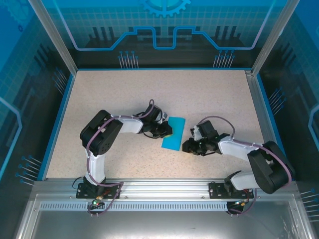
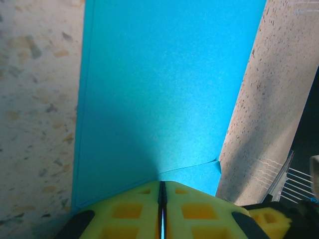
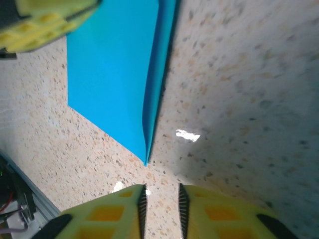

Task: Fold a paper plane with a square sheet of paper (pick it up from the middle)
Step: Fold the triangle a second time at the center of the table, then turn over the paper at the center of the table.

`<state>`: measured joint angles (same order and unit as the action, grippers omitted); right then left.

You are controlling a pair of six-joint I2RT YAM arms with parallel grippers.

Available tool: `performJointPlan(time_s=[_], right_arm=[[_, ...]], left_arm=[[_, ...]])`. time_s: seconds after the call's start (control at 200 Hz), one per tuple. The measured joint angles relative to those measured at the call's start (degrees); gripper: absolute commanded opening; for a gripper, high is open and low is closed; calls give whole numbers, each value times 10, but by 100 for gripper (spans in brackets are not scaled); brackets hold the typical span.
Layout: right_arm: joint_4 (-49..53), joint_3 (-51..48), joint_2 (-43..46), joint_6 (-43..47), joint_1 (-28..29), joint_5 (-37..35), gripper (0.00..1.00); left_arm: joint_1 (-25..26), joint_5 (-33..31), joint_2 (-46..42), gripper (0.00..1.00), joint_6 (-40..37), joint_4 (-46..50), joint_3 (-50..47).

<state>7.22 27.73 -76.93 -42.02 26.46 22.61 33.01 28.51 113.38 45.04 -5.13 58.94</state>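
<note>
Teal paper (image 2: pixel 164 89) (near edge hidden) sits under left claw (image 2: pixel 162 188); right claw (image 3: pixel 160 196) slightly parted, empty.

This is a robotics lab cell rather than any lived-in room: a speckled worktop (image 1: pixel 209 94) is boxed in by aluminium frame posts (image 1: pixel 52 35) and translucent blue panels (image 1: pixel 164 25) printed with a gear graphic (image 1: pixel 164 6) and circuit-style lines. Two cabled robot arms, the left arm (image 1: pixel 102 137) and the right arm (image 1: pixel 259 159), are bolted to a slotted metal rail (image 1: pixel 164 189) along the near edge.
</note>
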Motion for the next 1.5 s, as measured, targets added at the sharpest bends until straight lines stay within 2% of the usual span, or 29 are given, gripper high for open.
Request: performJointPlan(time_s=[0.1,0.3,0.735,1.105,1.5], right_arm=[[7,8,12,-12,-7,-19,40],[-13,39,-20,-39,-14,-33,40],[-86,80,-132,-75,-15,-11,38],[-96,87,-153,-107,-25,13,32],[-155,87,-172,-124,-25,23,34]], left_arm=[[0,1,-2,15,0,-7,-4],[-1,1,-3,15,1,-11,-7],[-2,-2,-7,15,1,-10,-10],[-2,-2,-8,15,1,-8,-10],[-3,-4,-10,15,1,-3,-10]])
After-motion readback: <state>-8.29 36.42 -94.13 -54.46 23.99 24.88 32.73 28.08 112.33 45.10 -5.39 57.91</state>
